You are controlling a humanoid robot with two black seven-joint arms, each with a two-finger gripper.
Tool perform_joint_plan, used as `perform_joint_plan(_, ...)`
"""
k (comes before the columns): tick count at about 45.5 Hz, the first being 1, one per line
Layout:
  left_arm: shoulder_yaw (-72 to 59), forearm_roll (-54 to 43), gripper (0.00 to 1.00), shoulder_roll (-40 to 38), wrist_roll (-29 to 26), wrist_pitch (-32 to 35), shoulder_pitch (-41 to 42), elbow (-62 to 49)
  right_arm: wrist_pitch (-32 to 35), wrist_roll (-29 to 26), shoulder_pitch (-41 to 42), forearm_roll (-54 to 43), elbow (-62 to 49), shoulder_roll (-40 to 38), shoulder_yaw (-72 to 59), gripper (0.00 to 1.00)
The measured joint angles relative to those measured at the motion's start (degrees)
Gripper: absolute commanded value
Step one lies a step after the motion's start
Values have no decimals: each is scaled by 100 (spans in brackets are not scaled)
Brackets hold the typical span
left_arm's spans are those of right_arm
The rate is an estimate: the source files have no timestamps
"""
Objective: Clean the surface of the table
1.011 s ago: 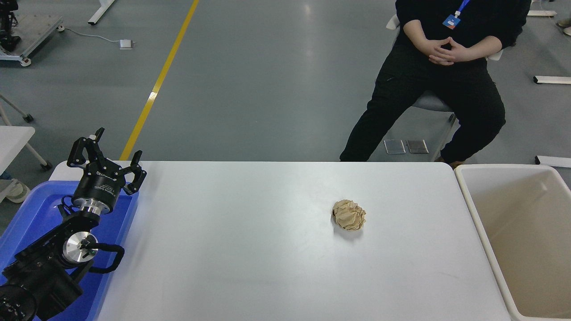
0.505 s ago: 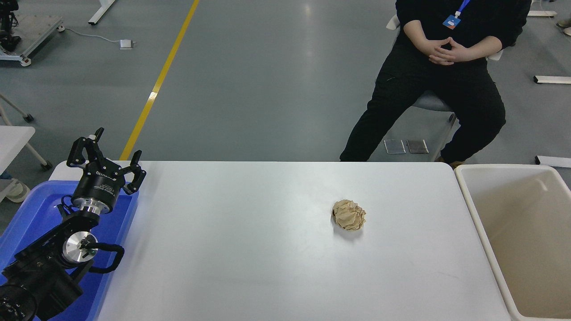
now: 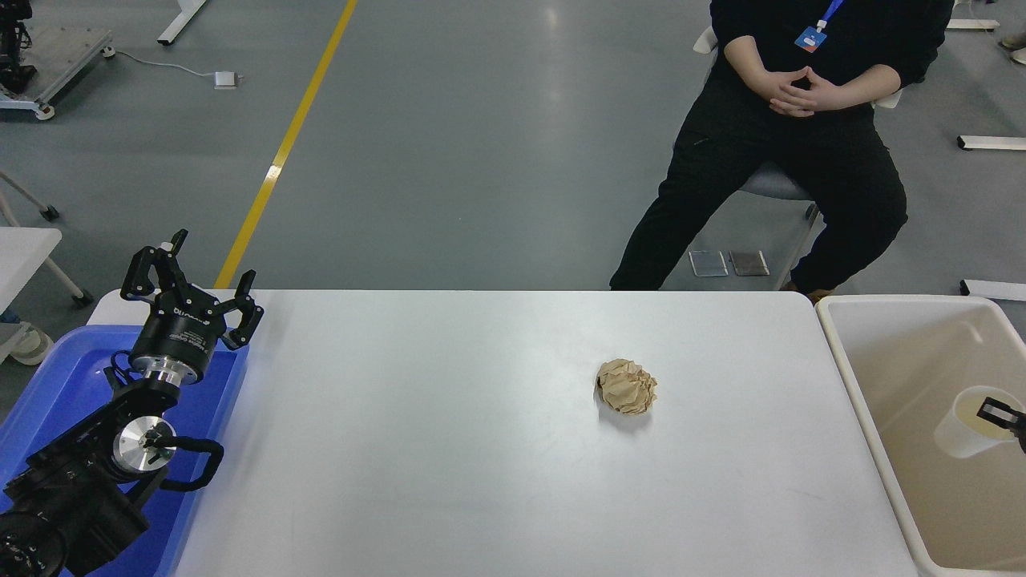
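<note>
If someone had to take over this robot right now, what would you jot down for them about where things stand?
Left hand: parked at the lower left above the blue tray, fingers spread open, holding nothing.
Right hand: only its tip shows at the right edge, over the beige bin, at the rim of a whitish cup; whether it grips the cup cannot be told.
Table surface: one crumpled brown paper ball lies right of centre, untouched.
Done: cup is off the table, inside the bin's outline.
Left: probably clear the paper ball into the bin.
</note>
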Motion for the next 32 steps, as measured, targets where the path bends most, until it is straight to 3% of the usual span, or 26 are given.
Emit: perform_joint_plan(32, -1, 0, 100, 0, 0, 0, 0, -2, -32, -12, -8, 2, 8, 250, 21, 0)
